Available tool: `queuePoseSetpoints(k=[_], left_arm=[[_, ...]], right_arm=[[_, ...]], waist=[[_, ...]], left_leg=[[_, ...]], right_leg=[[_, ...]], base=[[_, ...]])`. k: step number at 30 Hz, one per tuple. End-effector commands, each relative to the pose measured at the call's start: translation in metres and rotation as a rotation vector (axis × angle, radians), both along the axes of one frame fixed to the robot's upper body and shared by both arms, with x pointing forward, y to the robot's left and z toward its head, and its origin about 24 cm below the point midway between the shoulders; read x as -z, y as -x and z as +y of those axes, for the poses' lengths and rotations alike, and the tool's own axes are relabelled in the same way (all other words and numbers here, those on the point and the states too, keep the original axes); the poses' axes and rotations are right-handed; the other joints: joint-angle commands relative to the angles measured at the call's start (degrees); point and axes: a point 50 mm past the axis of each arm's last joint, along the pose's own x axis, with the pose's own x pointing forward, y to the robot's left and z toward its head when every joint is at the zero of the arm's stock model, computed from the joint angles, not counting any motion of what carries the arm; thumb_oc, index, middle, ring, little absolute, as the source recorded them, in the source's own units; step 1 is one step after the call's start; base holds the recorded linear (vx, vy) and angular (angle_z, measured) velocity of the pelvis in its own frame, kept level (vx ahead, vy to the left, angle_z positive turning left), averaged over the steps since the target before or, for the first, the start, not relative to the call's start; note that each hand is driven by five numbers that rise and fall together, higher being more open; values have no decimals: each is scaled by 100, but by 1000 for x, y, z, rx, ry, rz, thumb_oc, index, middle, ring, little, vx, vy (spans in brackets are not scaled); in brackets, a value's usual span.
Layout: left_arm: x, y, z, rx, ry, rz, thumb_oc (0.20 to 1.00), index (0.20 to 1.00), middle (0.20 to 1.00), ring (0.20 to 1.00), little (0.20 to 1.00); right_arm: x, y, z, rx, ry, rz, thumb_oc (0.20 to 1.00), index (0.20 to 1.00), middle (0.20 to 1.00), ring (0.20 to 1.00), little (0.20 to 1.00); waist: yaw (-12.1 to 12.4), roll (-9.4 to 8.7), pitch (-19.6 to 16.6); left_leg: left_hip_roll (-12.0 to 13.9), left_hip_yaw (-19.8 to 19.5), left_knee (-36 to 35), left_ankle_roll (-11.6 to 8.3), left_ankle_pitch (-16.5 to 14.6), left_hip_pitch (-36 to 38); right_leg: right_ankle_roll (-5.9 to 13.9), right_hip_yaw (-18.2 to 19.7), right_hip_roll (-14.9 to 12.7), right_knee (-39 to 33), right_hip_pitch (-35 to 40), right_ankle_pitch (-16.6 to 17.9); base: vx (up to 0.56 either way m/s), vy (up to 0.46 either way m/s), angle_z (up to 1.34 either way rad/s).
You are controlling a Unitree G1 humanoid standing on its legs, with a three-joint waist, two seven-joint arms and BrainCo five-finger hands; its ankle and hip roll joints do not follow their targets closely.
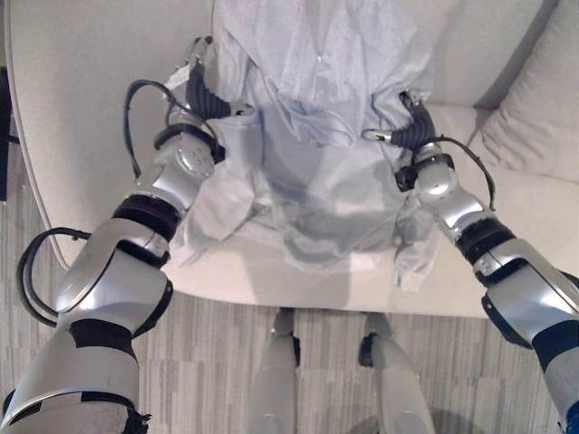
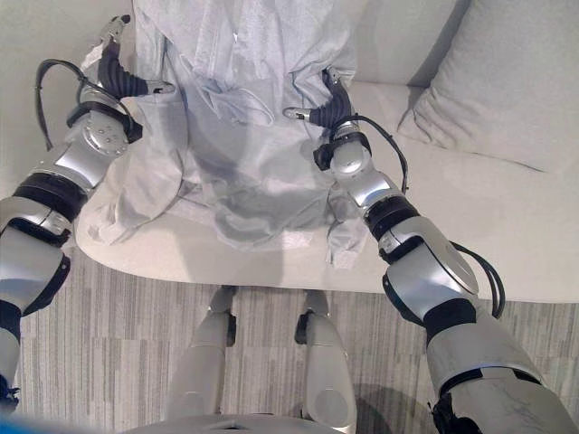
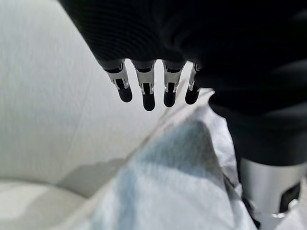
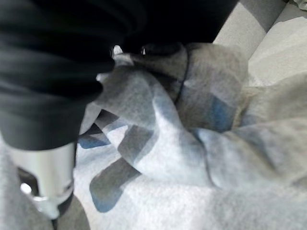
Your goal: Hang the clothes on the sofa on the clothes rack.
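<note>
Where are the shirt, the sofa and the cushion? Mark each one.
shirt [image 1: 317, 181]: left eye view, middle of the pale blue cloth.
sofa [image 1: 99, 81]: left eye view, bare cream backrest.
cushion [image 2: 498, 99]: right eye view, middle of its pale face.

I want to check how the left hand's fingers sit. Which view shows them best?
The left wrist view: the left hand's fingers point straight out above the grey garment. Both eye views show mainly its dark cover beside the cloth.
</note>
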Motion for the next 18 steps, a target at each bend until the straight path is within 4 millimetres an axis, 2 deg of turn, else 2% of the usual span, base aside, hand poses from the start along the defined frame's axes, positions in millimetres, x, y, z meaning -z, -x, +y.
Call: queuePoseSetpoints(k=[1,10,18], left_arm=[[-40,1,-6,13,29,-109,1000,1000,1000,1000,1000],[-41,-5,-42,103,31,-91,1000,1000,1000,1000,1000],[-47,-6,-49,113,11,-91,1000,1000,1000,1000,1000]], right_arm=[[-35,0,21,-65,-18,-95,1000,1000,1000,1000,1000],[-33,-1,26,-66,-9,-83,1000,1000,1000,1000,1000],[-35,1,26,-73,2,-98,1000,1000,1000,1000,1000]], waist=[[107,28,41],[29,48,49],[-19,69,57]], left_leg=[[-248,273,-692,130,408,336],[-262,297,-692,145,401,327],[-275,295,-692,153,402,285]], right_leg=[[887,503,-219,64,-414,98],[889,553,-222,64,-447,120],[884,590,-213,64,-496,137]], base=[[0,0,0],[0,0,0],[0,0,0]])
